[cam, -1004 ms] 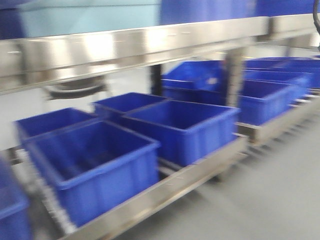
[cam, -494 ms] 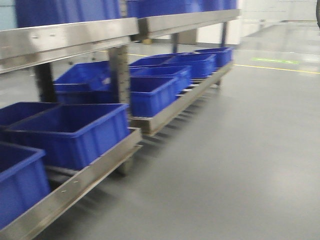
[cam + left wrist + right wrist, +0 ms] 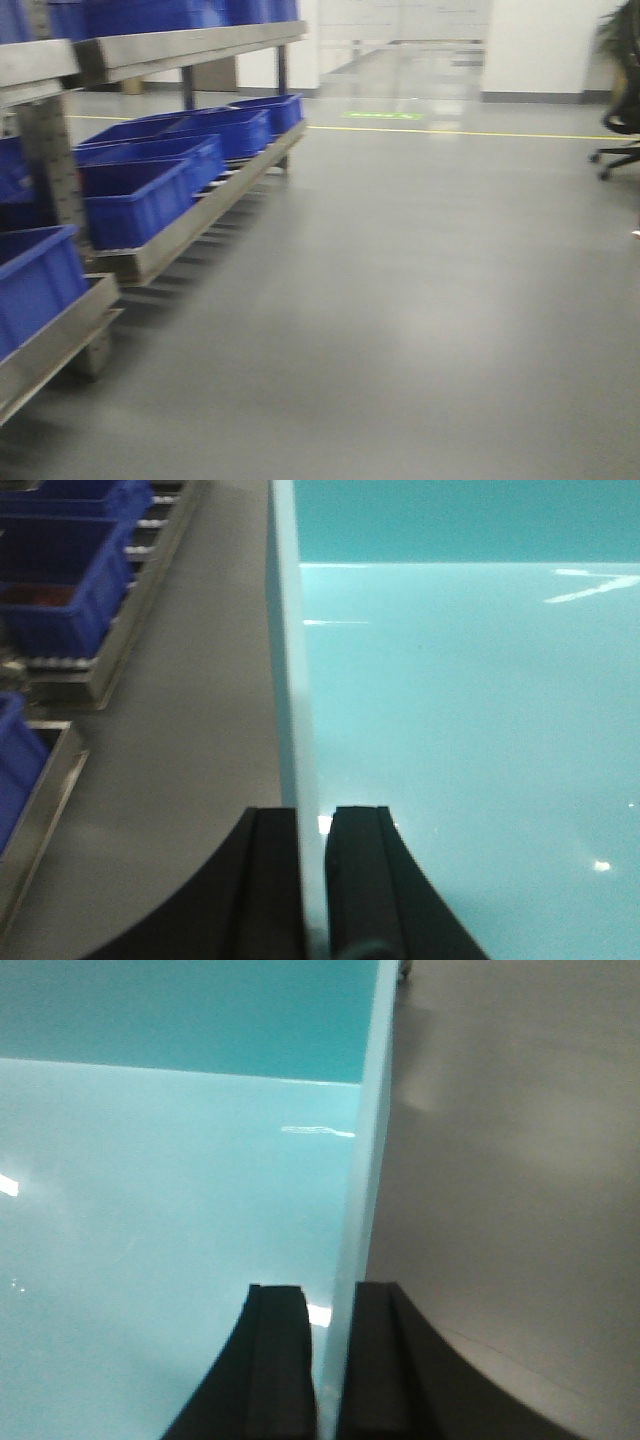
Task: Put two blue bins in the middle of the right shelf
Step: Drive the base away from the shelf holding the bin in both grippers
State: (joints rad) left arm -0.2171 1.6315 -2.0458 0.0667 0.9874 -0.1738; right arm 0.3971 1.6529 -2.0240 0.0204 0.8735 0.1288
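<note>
A: Item: teal bin (image 3: pixel 470 730), location?
B: Between both tools. The left tool (image 3: pixel 312 825) is clamped tight on its left wall, the right tool (image 3: pixel 328 1300) on its right wall.
A: Item: blue bins (image 3: pixel 135 200)?
B: On the bottom shelf (image 3: pixel 190 222), along its front edge.

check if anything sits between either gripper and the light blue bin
Nothing visible does: the left gripper is clamped straight onto a wall of the light blue bin, the right gripper onto the opposite wall.

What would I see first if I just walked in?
A big turquoise bin fills both wrist views, with the left gripper and right gripper each pinching one of its walls. In the front view, dark blue bins line the metal shelf on the left.
</note>
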